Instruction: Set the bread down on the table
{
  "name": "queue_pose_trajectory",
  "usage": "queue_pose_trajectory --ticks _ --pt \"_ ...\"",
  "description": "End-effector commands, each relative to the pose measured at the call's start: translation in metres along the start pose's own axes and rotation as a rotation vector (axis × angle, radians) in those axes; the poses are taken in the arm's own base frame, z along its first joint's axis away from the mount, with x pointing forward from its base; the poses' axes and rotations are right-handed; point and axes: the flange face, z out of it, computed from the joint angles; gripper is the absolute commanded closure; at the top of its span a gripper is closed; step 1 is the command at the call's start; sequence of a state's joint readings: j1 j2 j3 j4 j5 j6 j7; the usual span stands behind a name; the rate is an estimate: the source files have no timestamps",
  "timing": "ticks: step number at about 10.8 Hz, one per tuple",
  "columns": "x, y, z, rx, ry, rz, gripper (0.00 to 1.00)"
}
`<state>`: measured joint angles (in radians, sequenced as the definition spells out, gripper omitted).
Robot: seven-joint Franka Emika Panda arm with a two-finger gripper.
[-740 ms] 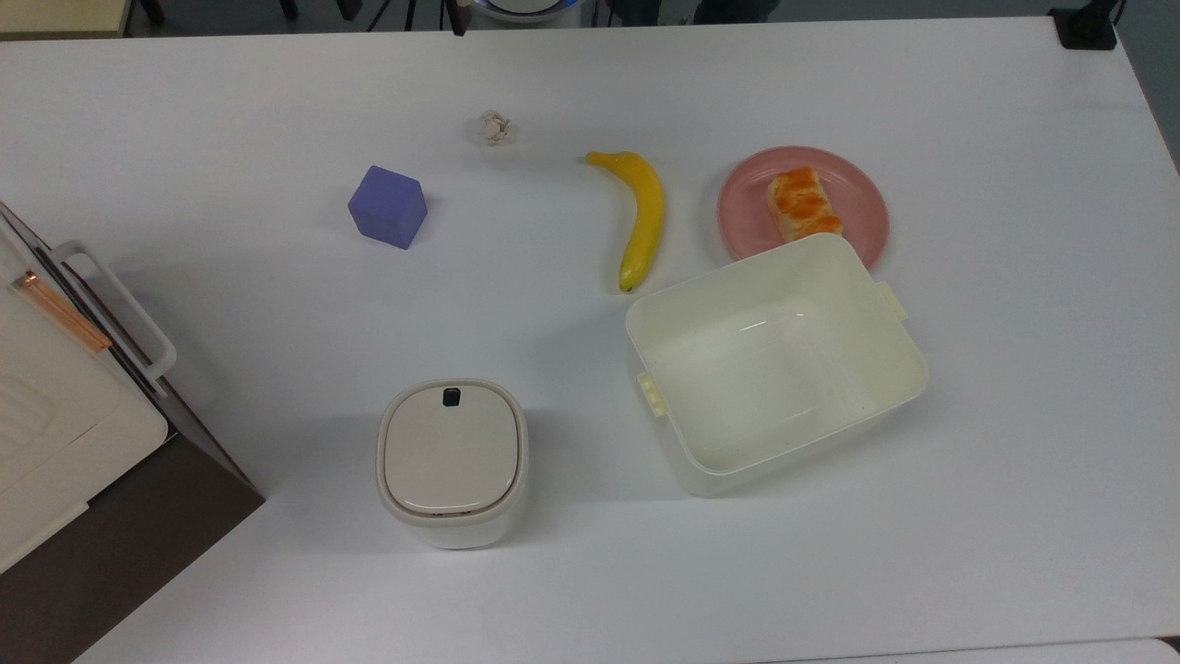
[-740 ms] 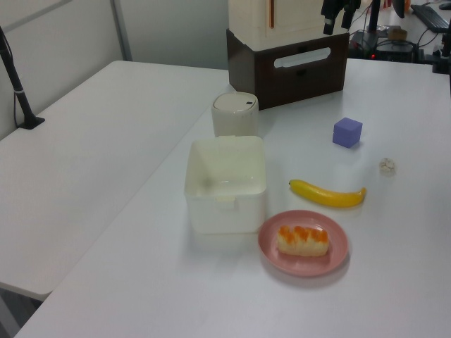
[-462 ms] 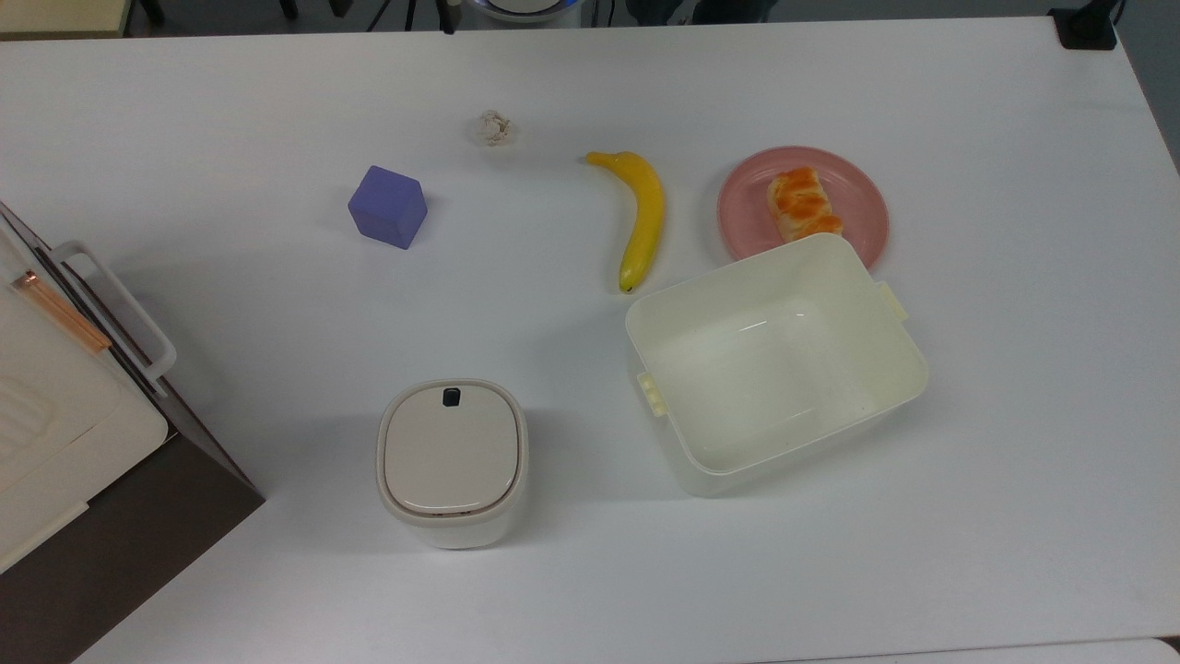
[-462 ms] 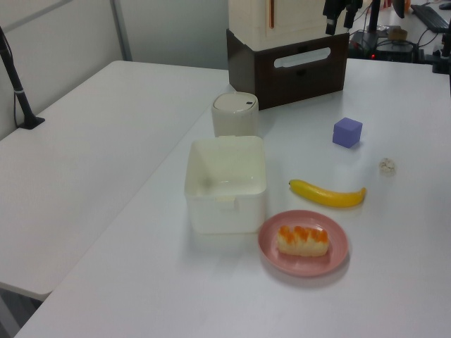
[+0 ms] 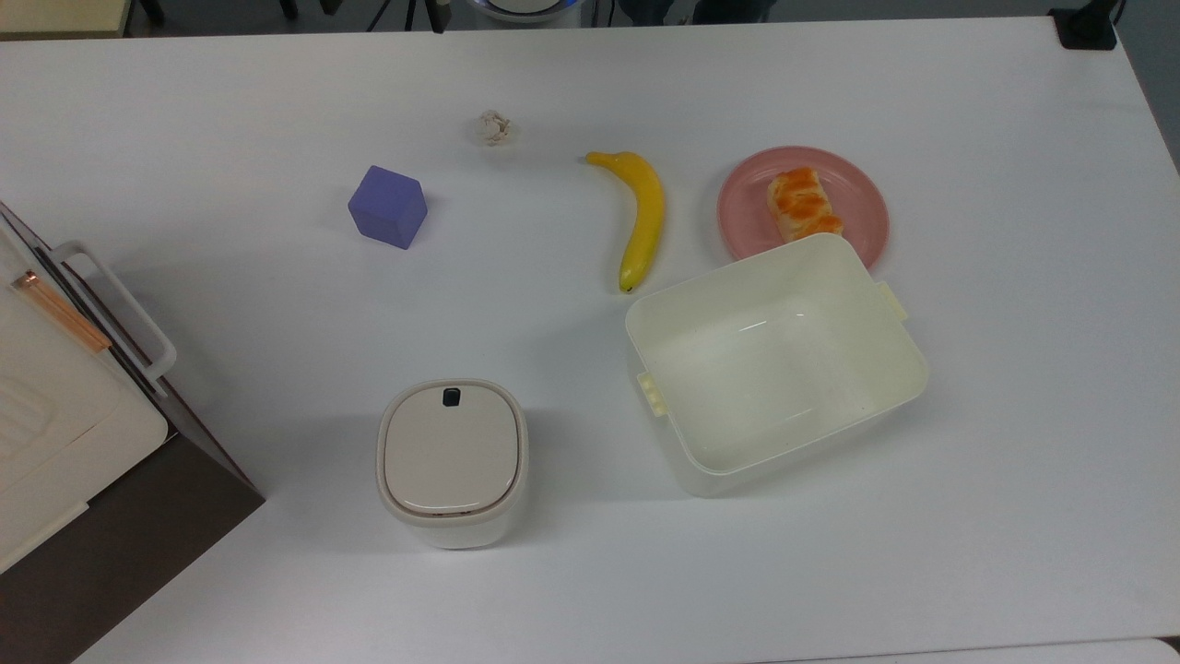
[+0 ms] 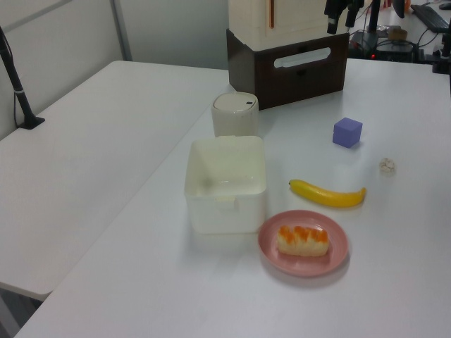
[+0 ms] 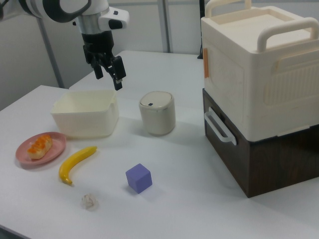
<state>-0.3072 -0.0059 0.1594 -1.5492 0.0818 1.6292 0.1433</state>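
Fingers (image 7: 120,74) of the gripper (image 7: 109,71) are seen spread apart with nothing between them; the gripper is held high in the air, pointing down, above the far side of the bin (image 7: 85,119) in the right view. In the left view the gripper (image 6: 340,10) is seen at the top edge, in front of the cream box.

No writing or brand can be read on anything.

The bread (image 5: 803,205) is lying on the pink plate (image 5: 853,194), its orange glazed top up. The plate is set on the table (image 5: 1014,369), touching or just behind the bin's (image 5: 728,277) far rim in the top view. In the left view the bread (image 6: 302,239) and plate (image 6: 338,246) are nearest the camera, just right of the bin (image 6: 225,208).

The bin is open and nothing is seen inside it. A small lidded canister (image 5: 451,461) is shut, with a dark button on its lid; it is standing well to the top view's left of the bin.

A banana (image 5: 642,217) is lying between the plate and a purple cube (image 5: 387,207) in the top view. A small crumpled pale lump (image 5: 494,127) is lying beyond them. At the top view's left edge a cream handled box (image 7: 259,64) is stacked on a dark brown box (image 7: 259,164).
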Motion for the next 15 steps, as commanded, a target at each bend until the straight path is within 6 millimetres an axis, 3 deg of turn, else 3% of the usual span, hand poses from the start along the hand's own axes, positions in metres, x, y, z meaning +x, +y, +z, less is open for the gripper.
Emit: queue_pose_trajectory --ticks 1,15 --pt "-0.0061 0.0009 -0.0025 -0.017 -0.012 -0.010 0.00" --pt "-0.0061 -0.0003 -0.0011 -0.084 -0.007 -0.041 0.00"
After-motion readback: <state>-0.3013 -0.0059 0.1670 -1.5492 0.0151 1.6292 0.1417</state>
